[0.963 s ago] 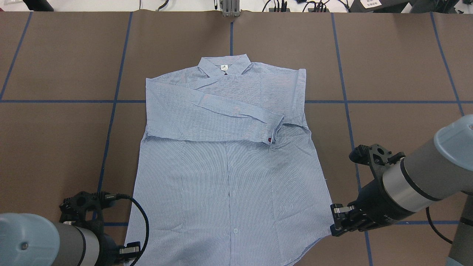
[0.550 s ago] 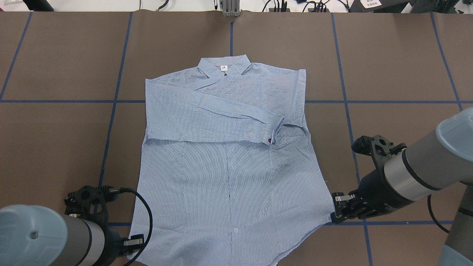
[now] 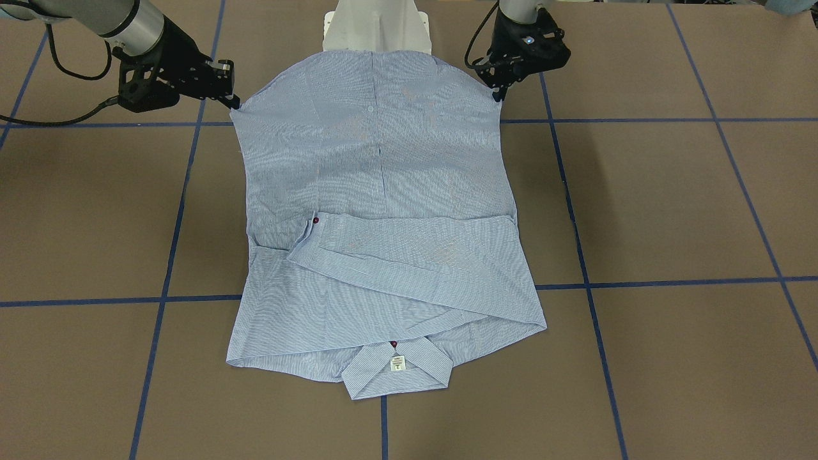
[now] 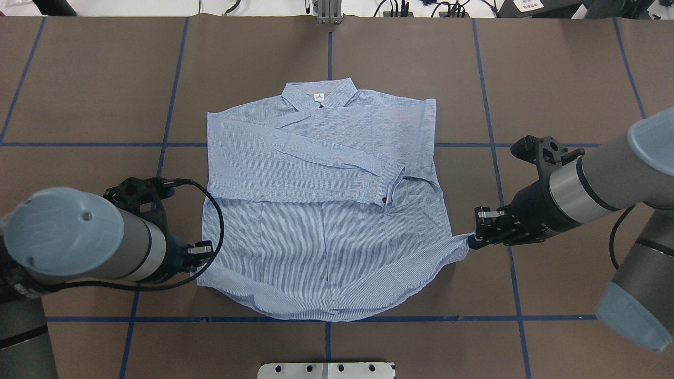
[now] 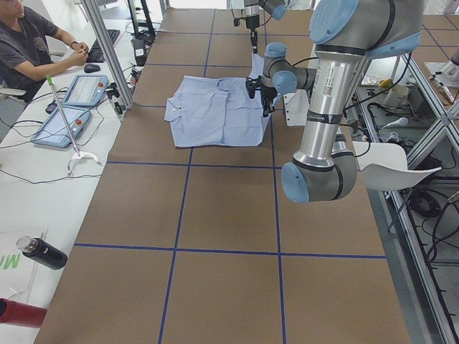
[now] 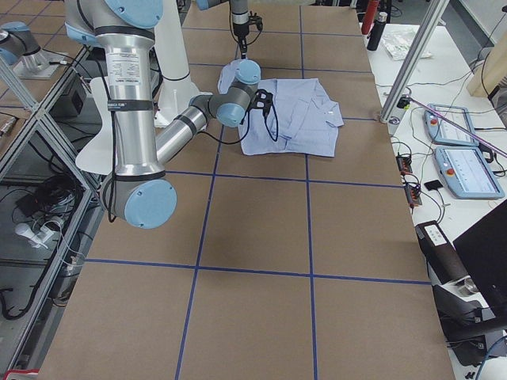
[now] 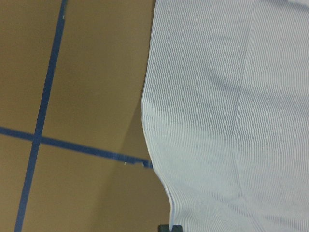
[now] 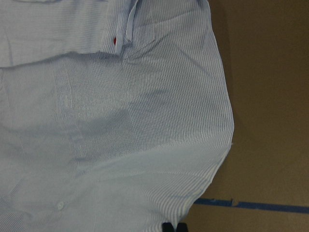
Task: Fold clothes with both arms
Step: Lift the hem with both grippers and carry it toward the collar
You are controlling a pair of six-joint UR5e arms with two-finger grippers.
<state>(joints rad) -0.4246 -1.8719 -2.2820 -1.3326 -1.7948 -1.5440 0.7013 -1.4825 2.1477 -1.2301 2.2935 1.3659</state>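
Observation:
The light blue striped shirt (image 4: 326,179) lies on the brown table with its collar (image 4: 318,93) at the far side and both sleeves folded across the chest. My left gripper (image 4: 205,261) is shut on the shirt's left hem corner and holds it raised. My right gripper (image 4: 470,243) is shut on the right hem corner, also raised. The hem sags in an arc between them. In the front-facing view the left gripper (image 3: 497,96) is at top right and the right gripper (image 3: 233,102) at top left. The wrist views show the striped cloth (image 7: 231,121) (image 8: 120,121) hanging from the fingertips.
Blue tape lines (image 4: 489,142) cross the brown table in a grid. The white pedestal base (image 4: 326,370) sits at the near edge. A metal bracket (image 4: 329,13) and cables line the far edge. An operator (image 5: 36,43) sits at a desk with tablets (image 5: 86,89).
Both grippers have moved away from the robot's base toward the collar, carrying the hem corners with them. The hem now sags in an arc at the shirt's near end.

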